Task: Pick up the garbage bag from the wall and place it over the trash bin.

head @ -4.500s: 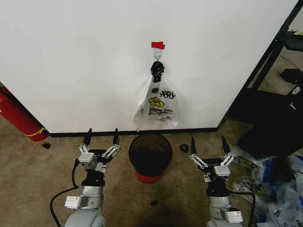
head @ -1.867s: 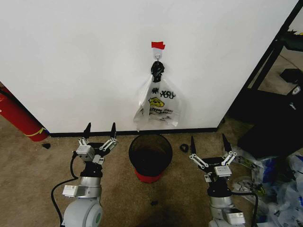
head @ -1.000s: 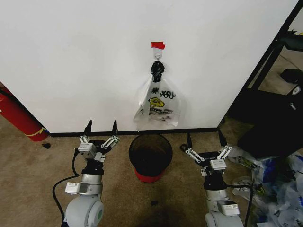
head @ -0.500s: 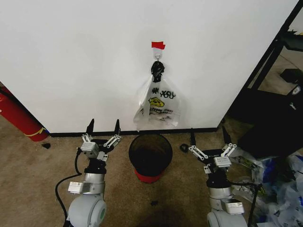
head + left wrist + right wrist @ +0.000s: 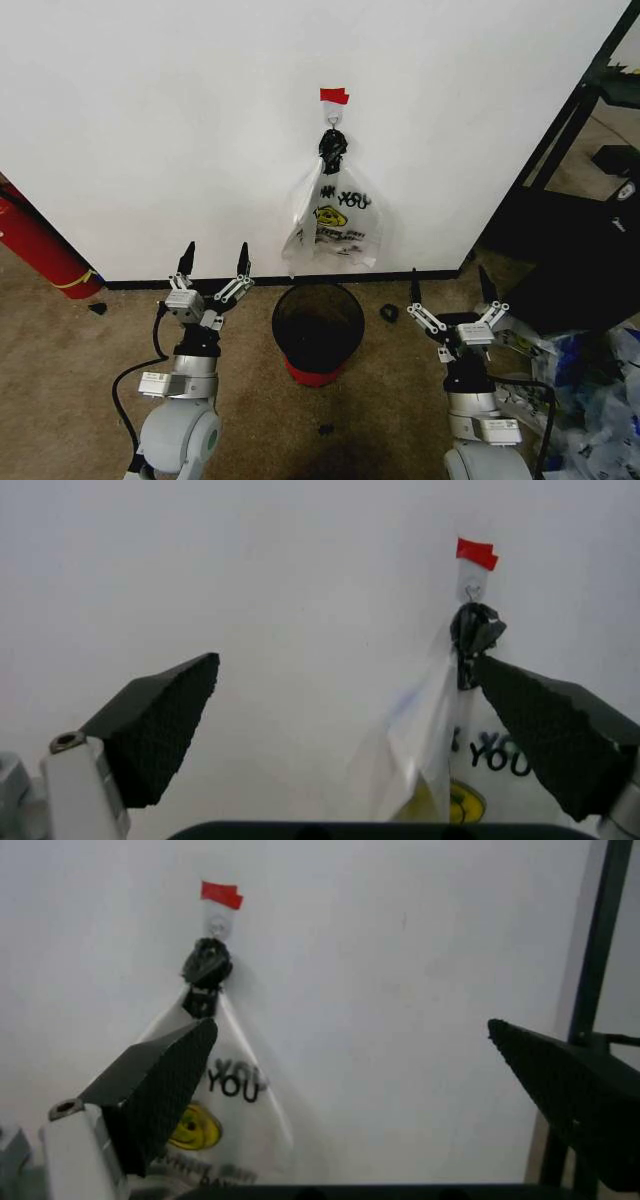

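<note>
On the white wall (image 5: 150, 120), under a bit of red tape (image 5: 334, 96), a small hook (image 5: 333, 118) carries a white "THANK YOU" bag (image 5: 340, 225) with a yellow smiley. This is the garbage bag, its thin see-through side with a faint blue mark hanging at the left edge (image 5: 300, 225). The black mesh trash bin (image 5: 318, 330) with a red base stands on the carpet directly below. My left gripper (image 5: 215, 255) is open left of the bin. My right gripper (image 5: 449, 275) is open right of it. Both point at the wall, apart from the bag.
A red cylinder (image 5: 35, 245) leans at the far left by the black baseboard (image 5: 180, 283). A black metal rack (image 5: 575, 140) stands at the right. Loose plastic bags (image 5: 595, 395) lie on the floor at lower right. A small black object (image 5: 389, 313) lies beside the bin.
Both grippers have risen a little toward the wall, the right one also shifting rightward. The hanging bag and the bin have not moved.
</note>
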Motion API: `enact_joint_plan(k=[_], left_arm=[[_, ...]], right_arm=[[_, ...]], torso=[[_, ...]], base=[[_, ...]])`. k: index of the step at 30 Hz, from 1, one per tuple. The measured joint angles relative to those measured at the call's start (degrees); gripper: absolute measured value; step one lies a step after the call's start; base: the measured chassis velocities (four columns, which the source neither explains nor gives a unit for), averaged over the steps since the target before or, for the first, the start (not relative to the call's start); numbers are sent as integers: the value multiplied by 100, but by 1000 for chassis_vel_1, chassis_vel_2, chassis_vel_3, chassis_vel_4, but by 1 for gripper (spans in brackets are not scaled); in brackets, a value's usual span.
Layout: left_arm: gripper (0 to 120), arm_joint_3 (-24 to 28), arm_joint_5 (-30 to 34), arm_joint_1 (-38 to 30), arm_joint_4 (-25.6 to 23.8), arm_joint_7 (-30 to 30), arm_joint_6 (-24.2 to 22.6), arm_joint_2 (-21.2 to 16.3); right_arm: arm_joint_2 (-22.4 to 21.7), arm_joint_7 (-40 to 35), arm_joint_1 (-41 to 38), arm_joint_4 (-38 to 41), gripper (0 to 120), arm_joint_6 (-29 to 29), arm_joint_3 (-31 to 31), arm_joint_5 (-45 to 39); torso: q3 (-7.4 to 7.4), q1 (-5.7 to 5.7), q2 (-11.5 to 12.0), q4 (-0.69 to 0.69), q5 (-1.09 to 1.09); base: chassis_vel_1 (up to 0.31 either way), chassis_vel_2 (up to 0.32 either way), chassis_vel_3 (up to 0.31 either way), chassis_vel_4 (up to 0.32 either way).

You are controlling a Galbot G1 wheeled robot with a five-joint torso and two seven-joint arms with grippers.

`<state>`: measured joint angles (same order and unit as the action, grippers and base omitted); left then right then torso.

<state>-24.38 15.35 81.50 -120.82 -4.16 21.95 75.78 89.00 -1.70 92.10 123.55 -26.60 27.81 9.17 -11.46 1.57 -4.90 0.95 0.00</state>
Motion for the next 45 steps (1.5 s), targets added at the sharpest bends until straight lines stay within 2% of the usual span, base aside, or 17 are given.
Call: enact_joint_plan(k=[3, 7, 9, 12, 13, 17, 18, 20, 24, 31, 38, 45], left_arm=[[100, 17, -59, 33, 15, 2, 21, 38], [100, 11, -147, 107, 15, 3, 73, 48], [100, -27, -214, 182, 14, 4, 107, 32], [100, -67, -318, 321, -4, 4, 126, 12], [100, -67, -318, 321, -4, 4, 126, 12], [100, -122, -439, 464, -40, 1, 126, -11], [100, -122, -439, 464, -40, 1, 126, -11], [100, -149, -446, 497, -96, -3, 122, -11], [100, -197, -448, 573, -148, -12, 121, 11], [100, -195, -482, 608, -128, -27, 137, 113], [100, -182, -526, 657, -113, -65, 196, 206], [100, -208, -527, 664, -124, -98, 214, 200]], right_arm=[[-57, 87, -195, -149, 100, 33, -48, -345], [-188, 123, -583, -278, 100, 433, -241, -1089], [-373, 172, -1006, -413, 100, 822, -492, -2000], [-461, 278, -1842, -878, 100, 1040, -817, -3561], [-461, 278, -1842, -878, 100, 1040, -817, -3561], [-221, 284, -2846, -1414, 100, 1396, -1241, -6322], [-221, 284, -2846, -1414, 100, 1396, -1241, -6322], [-74, 376, -3205, -1740, 100, 1516, -1311, -7218], [97, 556, -3732, -2245, 100, 1779, -1364, -8198], [311, 872, -4550, -3033, 100, 2082, -1385, -8837], [311, 1222, -5124, -3669, 100, 2168, -1473, -8884], [314, 1446, -5208, -3892, 97, 2162, -1471, -8714]], torso=[[0, 0, 0, 0, 0], [0, 0, 0, 1, 0], [0, 0, 0, 1, 0], [-1, 0, 0, -1, 0], [-1, 0, 0, -1, 0], [-1, 0, 0, -2, -1], [-1, 0, 0, -2, -1], [-1, 0, 0, -1, -1], [-1, 0, 0, 0, -1], [-1, 0, 0, -1, -1], [0, 0, 0, -1, 0], [0, 0, 0, 0, 0]], base=[[0, 0, 0, 0], [0, 0, 0, 0], [0, 0, 0, 0], [0, 0, 0, 0], [0, 0, 0, 0], [0, 0, 0, 0], [0, 0, 0, 0], [0, 0, 0, 0], [0, 0, 0, 0], [0, 0, 0, 0], [0, 0, 0, 0], [0, 0, 0, 0]])
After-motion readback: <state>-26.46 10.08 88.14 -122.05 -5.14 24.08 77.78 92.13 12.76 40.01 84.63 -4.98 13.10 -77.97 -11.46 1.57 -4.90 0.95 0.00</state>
